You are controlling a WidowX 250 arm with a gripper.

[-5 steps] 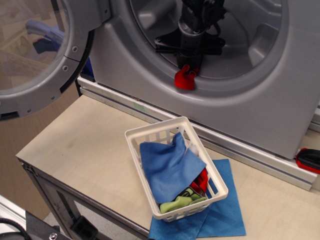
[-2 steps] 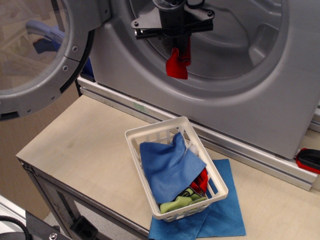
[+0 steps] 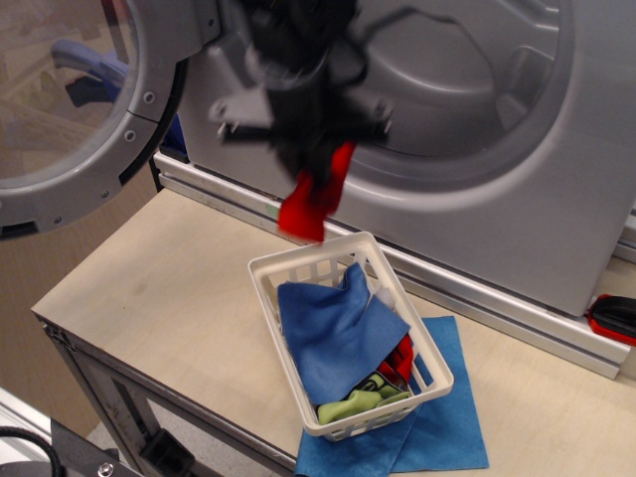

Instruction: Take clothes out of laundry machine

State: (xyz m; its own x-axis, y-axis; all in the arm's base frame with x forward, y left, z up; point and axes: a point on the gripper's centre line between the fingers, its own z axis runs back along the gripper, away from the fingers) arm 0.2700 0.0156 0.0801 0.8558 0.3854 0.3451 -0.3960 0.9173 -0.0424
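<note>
My gripper [image 3: 320, 164] is shut on the small red cloth [image 3: 310, 206], which hangs below the fingers, blurred by motion. It is outside the drum, in front of the grey washer [image 3: 477, 189], above the far left corner of the white basket. The round drum mouth [image 3: 467, 70] behind it shows no other cloth. The washer door [image 3: 70, 109] stands open at the left.
A white slatted basket [image 3: 343, 432] stands on the wooden table [image 3: 159, 288], holding a blue cloth [image 3: 333, 333], a light green cloth [image 3: 353, 404] and a bit of red. It rests on a blue cloth [image 3: 447, 432]. A red-black object [image 3: 613, 318] lies at the right edge.
The gripper has lifted the red cloth from the drum's lower lip, out of the washer, up and leftward toward the basket.
</note>
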